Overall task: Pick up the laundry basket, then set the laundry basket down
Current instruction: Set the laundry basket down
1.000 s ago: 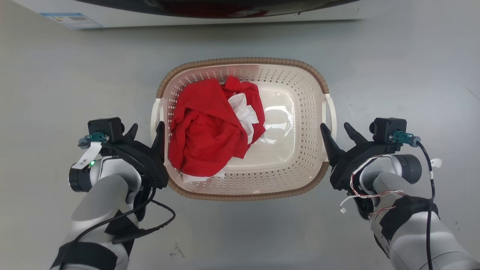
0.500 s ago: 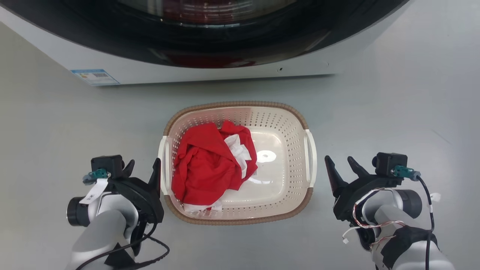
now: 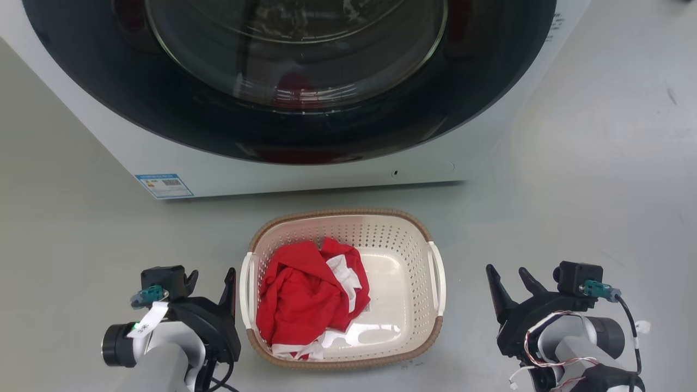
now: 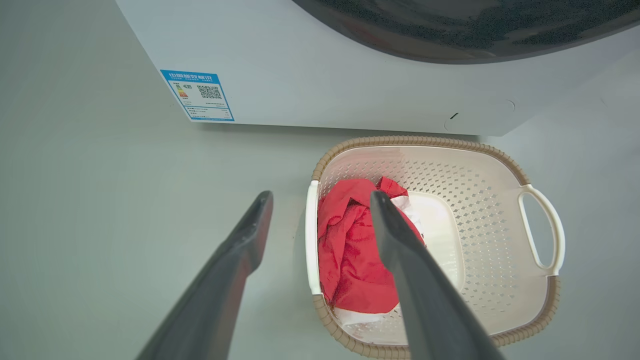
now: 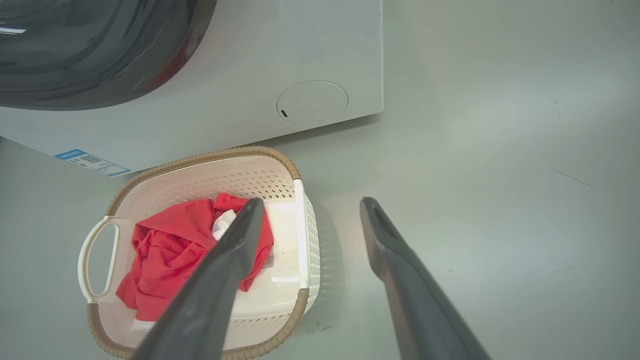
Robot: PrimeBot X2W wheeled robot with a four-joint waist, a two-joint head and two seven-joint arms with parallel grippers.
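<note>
Currently, both sets of jaws are shown parted and empty. The left gripper (image 3: 211, 275) is held just beside the left handle (image 3: 246, 288), with the inner finger close against it, though contact cannot be confirmed. The right gripper (image 3: 505, 269) is held apart from the right handle (image 3: 438, 277), and a strip of bare floor (image 3: 465, 305) is seen between them. The laundry basket (image 3: 340, 212) is set upright on the floor directly before the washing machine (image 3: 326, 179). A crumpled red garment (image 3: 299, 299) is heaped in its left half.

The basket is judged grounded and ungrasped. Whether a lift is about to be made or a set-down has been finished cannot be told from this moment.

If a lift is intended, the wider right-hand gap should be closed first, so that both grippers are placed alike. Each white handle bar should be straddled by the two fingers before either pair is closed. In the left wrist view the near handle is already lined up between the fingers. Closure and rise are best made together and kept level, because the load is carried toward the left side. Clearance from the machine's front should be kept.
</note>
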